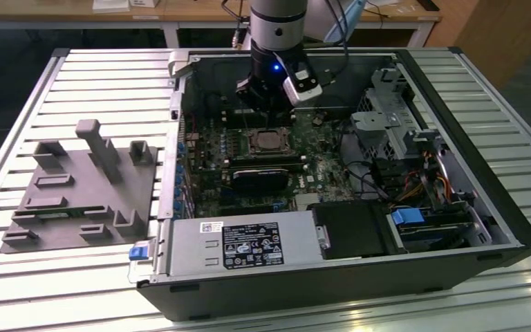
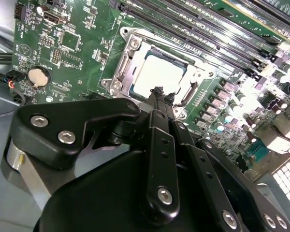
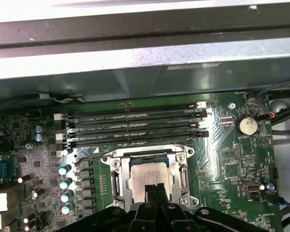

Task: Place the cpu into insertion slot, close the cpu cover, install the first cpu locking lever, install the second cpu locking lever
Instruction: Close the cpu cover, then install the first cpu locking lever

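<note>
"While the arm stands over the open black computer case (image 1: 339, 290) on the slatted metal counter (image 1: 99, 76), what is the position?"

"The small square cpu with the silvery-beige top (image 3: 150, 174) lies flat in the insertion slot, a square socket with a silvery rim (image 3: 183, 157). The thin silvery cpu cover frame (image 3: 121, 181) appears to lie down around it, chip showing through the window. The black claw (image 3: 154, 189) has its tips together with nothing seen between them. They are over the chip – contact cannot be told."

"And the levers?"

"A thin metal rod (image 3: 92, 154) angles out from the socket's corner towards the capacitors. I judge it a locking lever not yet tucked home."

"Guidance for the step in hand?"

"Bear on the frame or lever only – never on the chip's top. Push steadily and level, so the cover seats evenly and the chip does not shift. Keep the tips off the long black memory slots (image 3: 135, 125) beside the socket and the parts on the green motherboard (image 3: 222, 159)."
</note>
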Action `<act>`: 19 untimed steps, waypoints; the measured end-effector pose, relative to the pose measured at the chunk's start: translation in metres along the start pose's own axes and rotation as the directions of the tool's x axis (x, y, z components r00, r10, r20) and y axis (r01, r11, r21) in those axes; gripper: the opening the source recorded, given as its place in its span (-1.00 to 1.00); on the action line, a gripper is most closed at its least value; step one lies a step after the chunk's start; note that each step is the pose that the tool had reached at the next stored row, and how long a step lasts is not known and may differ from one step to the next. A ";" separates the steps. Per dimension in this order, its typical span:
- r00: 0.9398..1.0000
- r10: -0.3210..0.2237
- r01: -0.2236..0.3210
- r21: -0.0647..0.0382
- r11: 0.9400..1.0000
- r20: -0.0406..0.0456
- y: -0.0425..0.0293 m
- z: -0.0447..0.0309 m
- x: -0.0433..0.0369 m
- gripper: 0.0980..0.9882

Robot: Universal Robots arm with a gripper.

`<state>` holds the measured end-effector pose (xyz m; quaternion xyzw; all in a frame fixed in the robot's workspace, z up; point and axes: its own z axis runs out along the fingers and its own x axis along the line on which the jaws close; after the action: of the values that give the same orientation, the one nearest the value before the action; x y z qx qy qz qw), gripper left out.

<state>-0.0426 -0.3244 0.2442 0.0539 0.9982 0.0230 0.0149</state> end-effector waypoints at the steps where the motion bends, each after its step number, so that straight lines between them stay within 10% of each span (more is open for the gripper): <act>1: 1.000 0.000 0.000 0.000 1.000 0.000 0.0000 -0.0006 0.0000 -0.98; 13: 1.000 0.000 0.000 0.000 1.000 0.000 0.0000 -0.0017 0.0006 -0.98; 19: 1.000 0.000 0.000 0.000 1.000 0.001 -0.0018 -0.0022 0.0167 -0.98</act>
<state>-0.0595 -0.3245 0.2459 0.0539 0.9982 0.0231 0.0154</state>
